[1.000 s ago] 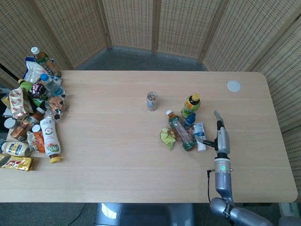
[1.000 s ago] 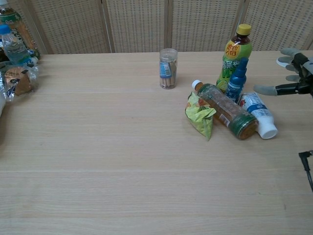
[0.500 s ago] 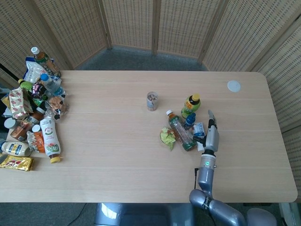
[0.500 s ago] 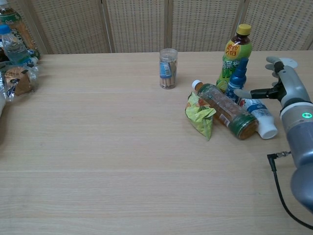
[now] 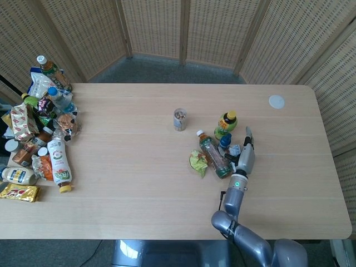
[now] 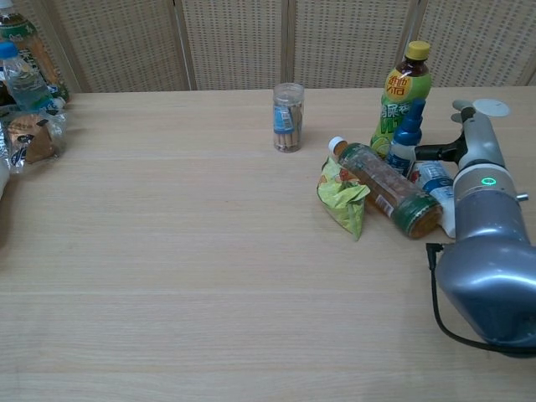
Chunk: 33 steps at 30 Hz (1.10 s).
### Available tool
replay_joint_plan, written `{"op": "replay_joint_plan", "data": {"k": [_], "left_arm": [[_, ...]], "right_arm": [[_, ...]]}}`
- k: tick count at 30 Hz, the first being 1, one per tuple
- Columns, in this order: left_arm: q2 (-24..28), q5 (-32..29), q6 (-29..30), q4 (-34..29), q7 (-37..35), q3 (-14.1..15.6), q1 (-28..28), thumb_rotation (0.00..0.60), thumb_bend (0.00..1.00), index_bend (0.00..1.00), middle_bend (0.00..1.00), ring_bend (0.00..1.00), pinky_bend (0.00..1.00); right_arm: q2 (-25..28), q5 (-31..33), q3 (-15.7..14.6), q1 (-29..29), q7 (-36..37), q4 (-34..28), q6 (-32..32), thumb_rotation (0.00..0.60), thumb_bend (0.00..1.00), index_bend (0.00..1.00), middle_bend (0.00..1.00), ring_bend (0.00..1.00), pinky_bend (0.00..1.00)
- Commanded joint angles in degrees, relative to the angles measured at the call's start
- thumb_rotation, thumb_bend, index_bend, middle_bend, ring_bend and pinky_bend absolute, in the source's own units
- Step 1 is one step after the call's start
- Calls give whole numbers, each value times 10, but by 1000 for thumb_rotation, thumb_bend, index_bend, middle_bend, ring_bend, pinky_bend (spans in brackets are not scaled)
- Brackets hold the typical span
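My right hand reaches in from the right over a lying white bottle. Its thumb stretches left to the small blue bottle and touches or nearly touches it; nothing is held. In the head view the right hand lies just right of the blue bottle. Behind stands a green drink bottle with a yellow cap. A brown tea bottle lies on its side against a crumpled green packet. The left hand shows in neither view.
A clear jar stands alone at mid-table. A white disc lies at the far right. A heap of bottles and snack packets crowds the table's left edge. Wicker screens stand behind the table.
The right arm has moved a little left and forward, bringing the hand from clear of the bottles to over the white bottle, thumb at the blue one.
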Motion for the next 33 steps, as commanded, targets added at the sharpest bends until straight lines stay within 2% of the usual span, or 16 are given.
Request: {"op": "replay_joint_plan", "data": {"k": [1, 6, 13, 19, 33], "left_arm": [[-1, -1, -1, 1, 0, -1, -1, 600, 0, 0, 0, 0, 0], [-4, -1, -5, 3, 3, 0, -3, 600, 0, 0, 0, 0, 0], [-5, -5, -8, 5, 2, -2, -3, 600, 0, 0, 0, 0, 0], [-5, -7, -9, 7, -1, -2, -4, 600, 0, 0, 0, 0, 0], [-8, -7, -10, 12, -1, -4, -4, 600, 0, 0, 0, 0, 0]], "right_arm": [[-11, 8, 12, 13, -9, 17, 5, 600, 0, 0, 0, 0, 0], [-23, 25, 32, 34, -21, 32, 9, 600, 0, 0, 0, 0, 0], [-23, 85, 49, 60, -44, 19, 12, 600, 0, 0, 0, 0, 0], [-23, 129, 42, 81, -53, 15, 20, 600, 0, 21, 0, 0, 0], [-23, 177, 38, 130, -37, 34, 41, 600, 0, 415, 0, 0, 0]]}}
